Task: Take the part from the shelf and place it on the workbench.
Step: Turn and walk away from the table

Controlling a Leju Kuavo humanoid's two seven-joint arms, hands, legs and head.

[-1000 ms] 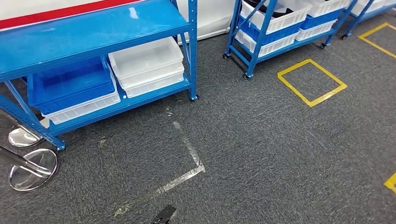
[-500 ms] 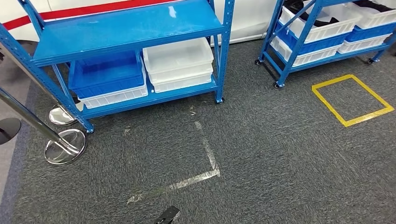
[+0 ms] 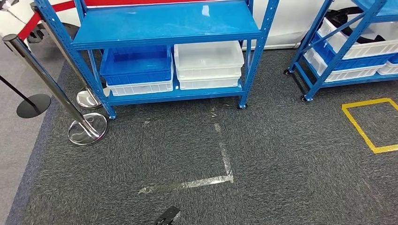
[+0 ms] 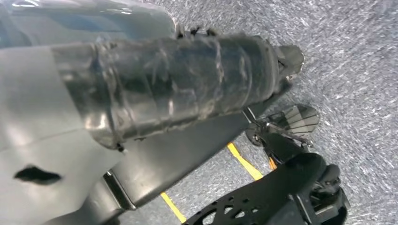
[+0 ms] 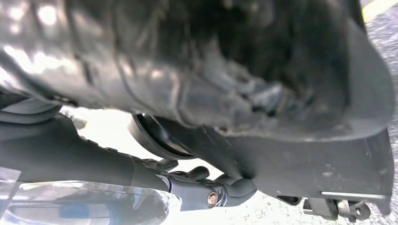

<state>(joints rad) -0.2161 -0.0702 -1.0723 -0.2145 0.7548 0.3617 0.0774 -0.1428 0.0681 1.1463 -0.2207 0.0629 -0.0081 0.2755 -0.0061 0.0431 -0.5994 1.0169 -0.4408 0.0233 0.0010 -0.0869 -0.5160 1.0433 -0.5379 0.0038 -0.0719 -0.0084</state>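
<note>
The blue shelf [image 3: 169,28] stands ahead on grey carpet [image 3: 281,159], holding a blue bin [image 3: 136,64] beside a white bin [image 3: 209,58]. Two barrier posts [image 3: 70,101] stand at its left. The part cannot be made out. I cannot tell the state of either hand.

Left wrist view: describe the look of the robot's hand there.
The left hand shows a dark grey ribbed cover wrapped in glossy, wrinkled clear film, next to a smooth pale grey shell bearing a black mark. Its fingers cannot be made out.
</note>
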